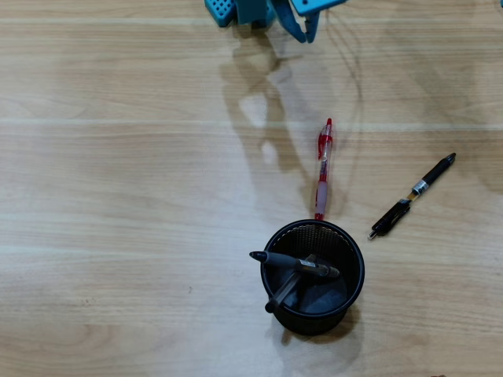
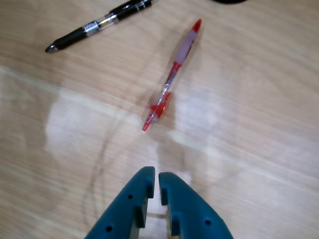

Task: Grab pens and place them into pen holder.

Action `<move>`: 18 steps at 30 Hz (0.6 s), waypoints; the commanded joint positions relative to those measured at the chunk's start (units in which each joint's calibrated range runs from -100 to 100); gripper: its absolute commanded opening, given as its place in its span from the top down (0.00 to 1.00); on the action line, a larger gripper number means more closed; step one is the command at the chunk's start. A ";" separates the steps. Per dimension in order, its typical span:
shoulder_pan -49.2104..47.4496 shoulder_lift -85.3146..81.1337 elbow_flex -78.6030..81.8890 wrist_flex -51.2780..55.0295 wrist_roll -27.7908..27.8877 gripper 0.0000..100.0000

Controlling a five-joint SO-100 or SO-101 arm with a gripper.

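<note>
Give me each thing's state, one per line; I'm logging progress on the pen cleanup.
Red pen: flat on the table, just outside the holder's rim.
Black pen with silver band: flat on the table, apart from the holder.
Pen holder: upright, two dark pens leaning inside.
Gripper: shut, empty, above the bare table short of the red pen.

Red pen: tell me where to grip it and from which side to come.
Grip the red pen at mid-barrel, just above its rubber grip, coming straight down with the fingers across its width. It lies flat and alone on the table, tip nearly touching the pen holder, so the middle stays clear. The gripper looks closed now; open it first.
</note>
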 commanded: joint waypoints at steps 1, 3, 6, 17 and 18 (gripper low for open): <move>-4.42 4.52 -5.38 -0.59 -4.75 0.98; -5.78 9.05 -8.98 -1.20 -6.12 0.98; -6.60 16.53 -16.10 -0.51 -6.12 0.98; -4.14 41.31 -35.93 -0.42 -6.17 0.98; -3.87 42.40 -35.93 -0.42 -6.12 0.98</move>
